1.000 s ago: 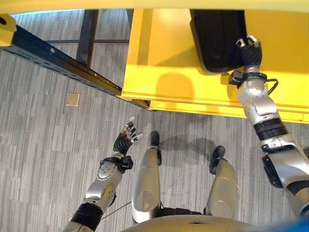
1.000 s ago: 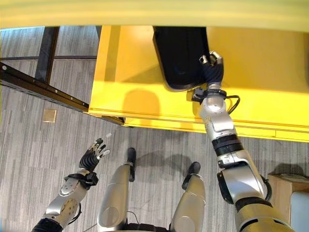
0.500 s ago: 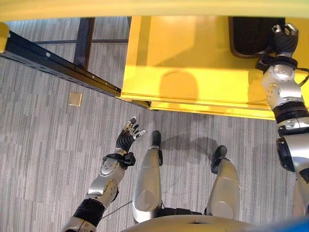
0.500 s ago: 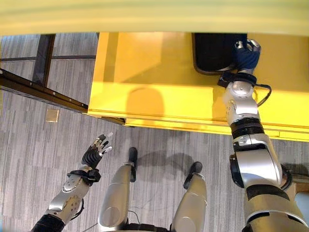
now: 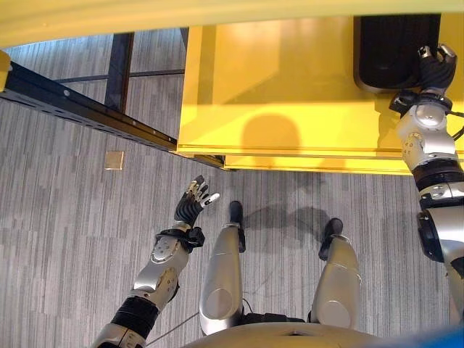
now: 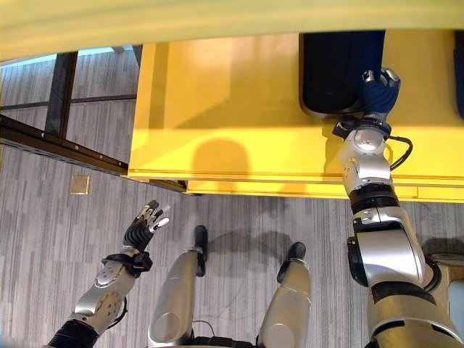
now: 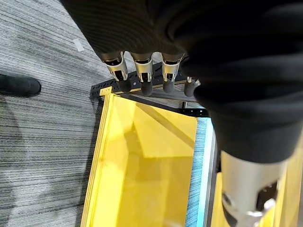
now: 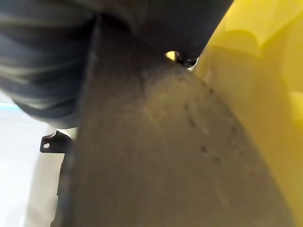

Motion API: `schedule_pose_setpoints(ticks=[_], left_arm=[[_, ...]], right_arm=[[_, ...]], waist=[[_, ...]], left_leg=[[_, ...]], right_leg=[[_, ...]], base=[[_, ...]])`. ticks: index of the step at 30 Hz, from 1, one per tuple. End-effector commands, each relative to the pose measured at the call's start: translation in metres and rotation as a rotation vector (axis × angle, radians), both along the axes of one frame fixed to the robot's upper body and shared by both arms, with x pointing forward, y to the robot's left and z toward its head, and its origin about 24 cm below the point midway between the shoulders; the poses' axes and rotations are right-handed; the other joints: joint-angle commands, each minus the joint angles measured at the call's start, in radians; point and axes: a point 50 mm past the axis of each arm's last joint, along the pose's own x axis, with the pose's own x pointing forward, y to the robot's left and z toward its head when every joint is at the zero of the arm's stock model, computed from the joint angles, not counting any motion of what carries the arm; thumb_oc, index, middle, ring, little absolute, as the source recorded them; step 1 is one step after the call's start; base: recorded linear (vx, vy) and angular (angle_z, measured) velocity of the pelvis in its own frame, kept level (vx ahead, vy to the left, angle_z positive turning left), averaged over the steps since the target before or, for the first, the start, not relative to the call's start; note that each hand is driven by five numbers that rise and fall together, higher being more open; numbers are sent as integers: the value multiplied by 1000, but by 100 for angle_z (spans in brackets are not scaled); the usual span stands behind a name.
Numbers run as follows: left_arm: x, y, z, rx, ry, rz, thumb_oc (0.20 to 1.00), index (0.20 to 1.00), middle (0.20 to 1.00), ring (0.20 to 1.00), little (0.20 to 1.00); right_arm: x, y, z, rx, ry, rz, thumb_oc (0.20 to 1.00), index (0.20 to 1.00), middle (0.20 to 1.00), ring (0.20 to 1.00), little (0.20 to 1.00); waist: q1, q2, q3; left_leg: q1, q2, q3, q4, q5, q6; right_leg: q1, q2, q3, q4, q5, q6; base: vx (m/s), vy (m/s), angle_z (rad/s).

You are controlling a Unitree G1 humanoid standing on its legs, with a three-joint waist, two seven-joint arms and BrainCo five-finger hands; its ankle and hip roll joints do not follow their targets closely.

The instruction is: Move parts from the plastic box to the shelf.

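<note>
Black against the yellow shelf, the part is gripped near one edge by the curled right hand, so it could slip or tilt, while the left hand hangs empty with straight fingers.

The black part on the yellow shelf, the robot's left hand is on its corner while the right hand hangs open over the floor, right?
The hands are swapped. In the left eye view the right hand is at the black part's corner on the yellow shelf, and the left hand hangs open over the floor.

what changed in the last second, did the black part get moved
The right hand carried the black part rightward along the yellow shelf, keeping its curled fingers on the part's edge. The left hand stayed open, low over the floor.
</note>
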Motion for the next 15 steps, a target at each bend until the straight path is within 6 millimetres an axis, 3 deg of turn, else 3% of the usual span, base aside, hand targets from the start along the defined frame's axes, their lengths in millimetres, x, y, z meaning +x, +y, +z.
schedule_pose_setpoints(ticks=[1,15], left_arm=[[0,-3,9,-17,-62,5,1000,1000,1000,1000,1000],[-2,0,6,-12,-53,18,1000,1000,1000,1000,1000]], right_arm=[[-7,-16,-11,67,-3,-46,200,200,200,200,200],[-17,-37,-16,22,32,-111,200,200,200,200,200]], waist=[[4,-19,-1],[-4,-22,13]], left_leg=[[-12,-55,20,52,-104,39],[-20,-52,25,58,-103,38]], right_leg=[[30,69,-39,85,-146,-78],[16,70,-32,96,-142,-79]], base=[[-32,-11,0],[-4,-2,-1]])
